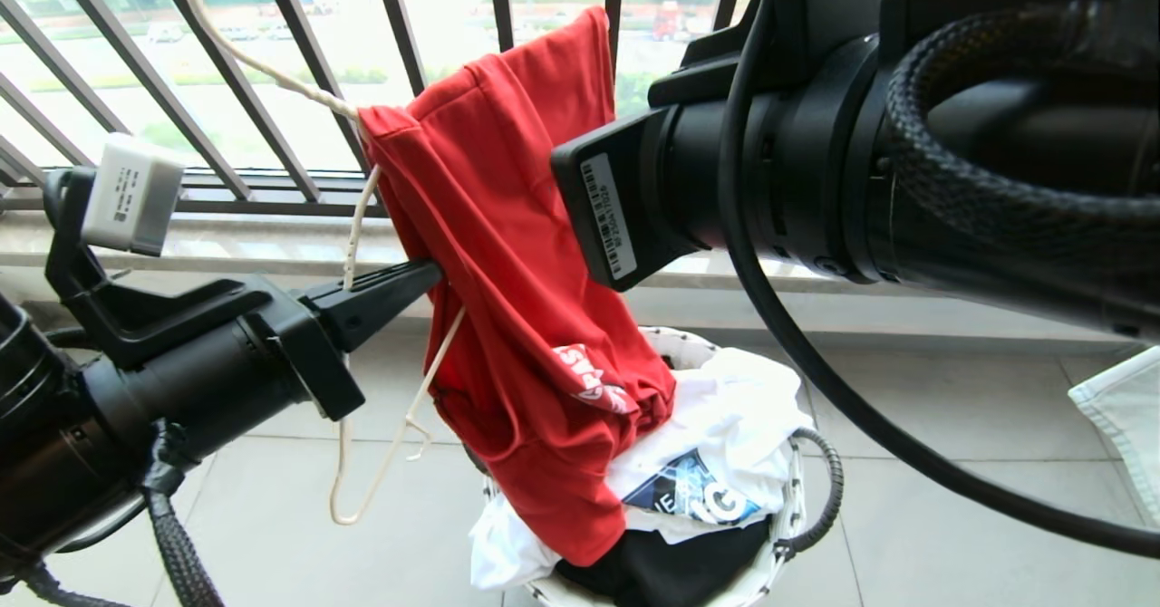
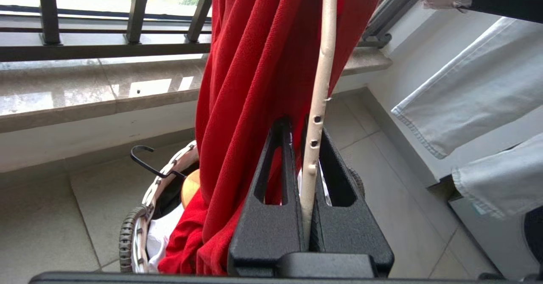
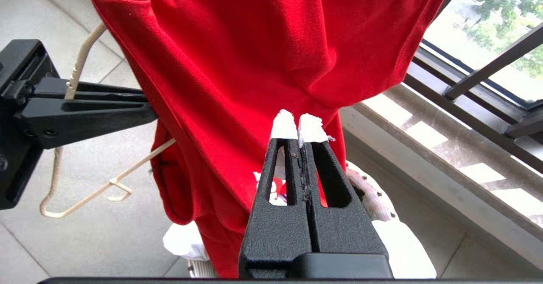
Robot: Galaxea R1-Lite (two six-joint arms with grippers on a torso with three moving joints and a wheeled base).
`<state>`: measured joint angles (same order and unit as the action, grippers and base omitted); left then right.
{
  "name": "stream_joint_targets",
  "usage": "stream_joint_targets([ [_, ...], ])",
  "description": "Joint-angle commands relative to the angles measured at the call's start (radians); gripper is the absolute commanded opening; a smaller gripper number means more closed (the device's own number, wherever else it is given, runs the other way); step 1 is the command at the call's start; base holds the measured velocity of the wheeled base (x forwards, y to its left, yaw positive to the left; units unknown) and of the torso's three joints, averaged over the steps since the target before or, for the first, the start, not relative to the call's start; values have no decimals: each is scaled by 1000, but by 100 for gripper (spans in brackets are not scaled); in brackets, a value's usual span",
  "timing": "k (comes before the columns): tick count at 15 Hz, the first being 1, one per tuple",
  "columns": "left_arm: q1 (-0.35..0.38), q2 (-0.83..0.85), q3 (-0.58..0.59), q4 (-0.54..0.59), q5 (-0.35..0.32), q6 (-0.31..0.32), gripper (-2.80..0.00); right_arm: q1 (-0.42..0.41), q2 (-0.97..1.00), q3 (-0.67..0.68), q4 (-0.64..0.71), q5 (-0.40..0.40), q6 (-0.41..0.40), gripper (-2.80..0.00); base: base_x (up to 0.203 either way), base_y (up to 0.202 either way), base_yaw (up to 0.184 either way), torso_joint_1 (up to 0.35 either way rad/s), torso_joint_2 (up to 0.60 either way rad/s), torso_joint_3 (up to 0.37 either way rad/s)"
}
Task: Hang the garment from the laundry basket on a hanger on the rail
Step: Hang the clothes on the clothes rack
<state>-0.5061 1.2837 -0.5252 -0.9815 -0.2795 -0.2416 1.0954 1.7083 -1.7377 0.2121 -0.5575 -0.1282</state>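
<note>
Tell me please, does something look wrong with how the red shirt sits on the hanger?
Yes. The red T-shirt hangs bunched on one side of the cream hanger, whose other side sticks out bare. The hanger is tilted in the left tool. The shirt's hem trails onto the clothes in the white basket.

The head view looks forward and down from above both arms, toward the balcony railing and tiled floor; the right arm fills its upper right, very close to the lens. The left wrist view sits just behind the left end effector, facing the railing and sill, with the red T-shirt and hanger almost against it. The right wrist view sits behind the right end effector, looking across at the shirt from its other side. All three share the shirt, the hanger and the laundry basket.
</note>
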Motion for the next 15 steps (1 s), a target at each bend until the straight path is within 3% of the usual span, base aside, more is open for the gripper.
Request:
stream_joint_targets([
  [1,27,-32,39,-10,-89,-8,-280,-9,-18,0,31,-2,-16,-280,0,0,0,0,0,0],
  [6,23,-65,72,-7,-214,-8,-280,-12,-58,-3,128,31,-36,-280,0,0,0,0,0,0],
  [9,20,-54,90,-5,-325,-8,-280,-40,-96,-2,176,61,-99,-280,0,0,0,0,0,0],
  [11,20,-41,93,-8,-370,-7,-280,-69,-113,-5,231,116,-136,-280,0,0,0,0,0,0],
  [15,20,-25,101,-11,-444,0,-280,-92,-130,-7,244,137,-224,-280,0,0,0,0,0,0],
])
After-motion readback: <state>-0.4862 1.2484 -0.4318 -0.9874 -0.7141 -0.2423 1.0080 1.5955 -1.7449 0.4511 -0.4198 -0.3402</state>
